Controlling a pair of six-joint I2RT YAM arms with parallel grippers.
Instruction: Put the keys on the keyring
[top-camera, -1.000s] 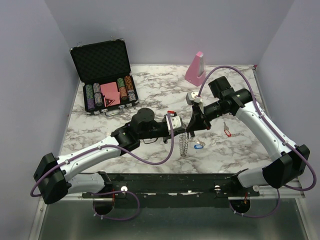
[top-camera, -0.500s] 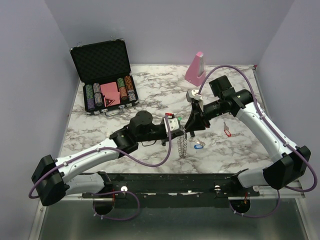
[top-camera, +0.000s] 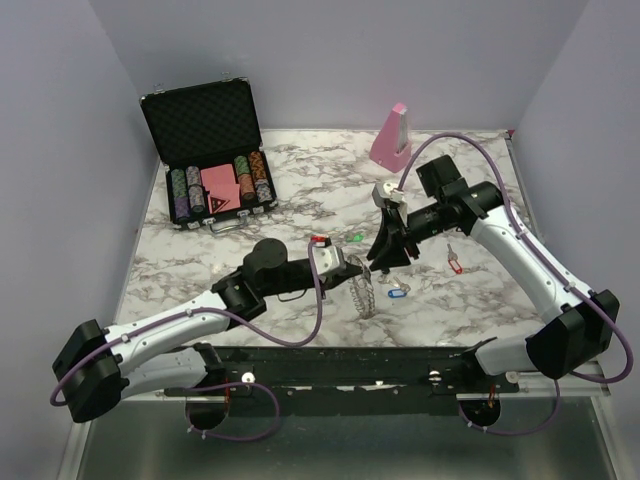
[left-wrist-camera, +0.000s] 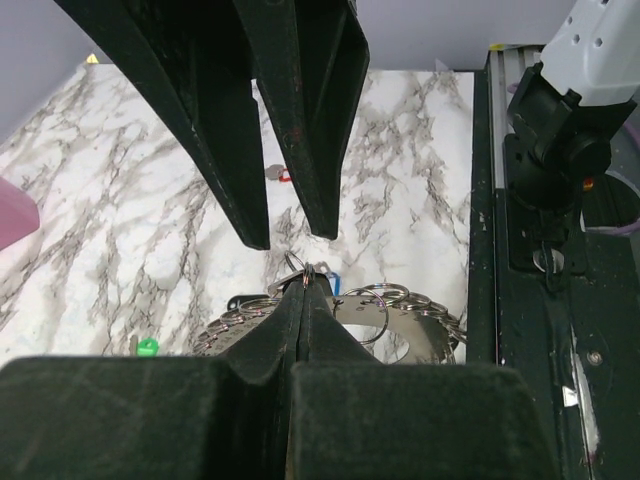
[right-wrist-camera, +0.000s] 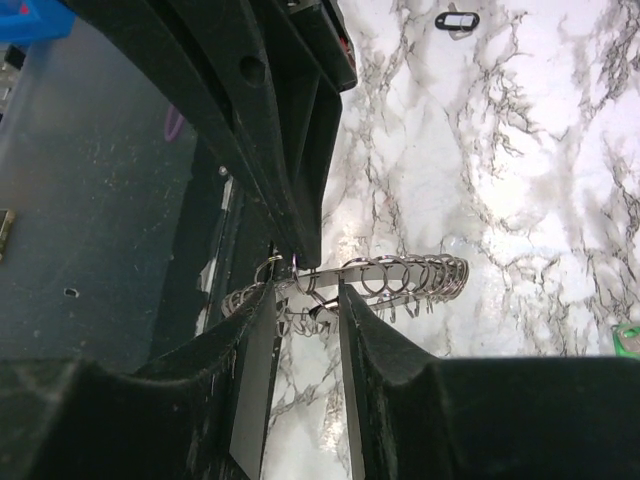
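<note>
The left claw (top-camera: 352, 268) is clenched on the keyring (top-camera: 366, 292), pinching one rim loop at its very tips. The ring shows edge-on near the middle of the worktop (top-camera: 300, 190), reading as a coil, with its long axis running roughly 12 to 6 o'clock in the top view. Whether its lower edge rests on the marble I cannot tell. The right claw (top-camera: 380, 260) meets it from about 1 o'clock and is released: in its own wrist view its fingers (right-wrist-camera: 390, 350) stand apart on either side of the pinched loop, grasping nothing. The keys lie loose. A blue key (top-camera: 397, 294) is just beside the ring at 3 o'clock, a red key (top-camera: 455, 265) lies farther out at 3 o'clock of the right claw, and a green key (top-camera: 352, 238) sits at 12 o'clock of the left claw. The blue and red ones are nearer the right arm, so fetching one looks like its job while the left steadies the ring. No brand, label or writing is readable.
</note>
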